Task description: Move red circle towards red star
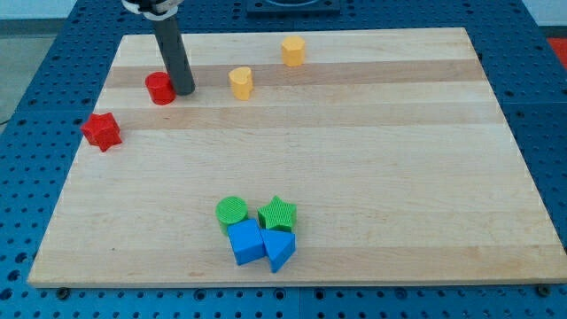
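The red circle (160,88) sits near the view's upper left on the wooden board (354,159). The red star (102,131) lies below and to the left of it, near the board's left edge. My tip (183,90) stands just right of the red circle, touching or nearly touching its right side. The dark rod rises from there to the view's top.
A yellow heart-like block (240,82) lies right of my tip and a yellow hexagon (293,50) farther up right. A cluster at the bottom centre holds a green circle (232,211), green star (277,213), blue cube (245,241) and blue triangle (279,249).
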Action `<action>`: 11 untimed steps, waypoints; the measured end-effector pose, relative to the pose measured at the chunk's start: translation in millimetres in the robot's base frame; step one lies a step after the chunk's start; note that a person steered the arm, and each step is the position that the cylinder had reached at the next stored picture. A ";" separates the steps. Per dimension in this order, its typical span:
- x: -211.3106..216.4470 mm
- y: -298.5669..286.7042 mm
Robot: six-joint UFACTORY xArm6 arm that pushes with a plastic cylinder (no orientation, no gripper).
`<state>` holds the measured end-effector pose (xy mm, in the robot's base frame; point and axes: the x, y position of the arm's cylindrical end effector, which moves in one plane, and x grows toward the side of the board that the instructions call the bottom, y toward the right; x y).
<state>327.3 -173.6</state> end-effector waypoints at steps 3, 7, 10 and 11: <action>-10.0 -38.9; 29.1 -20.4; 17.0 -31.3; 9.5 -41.8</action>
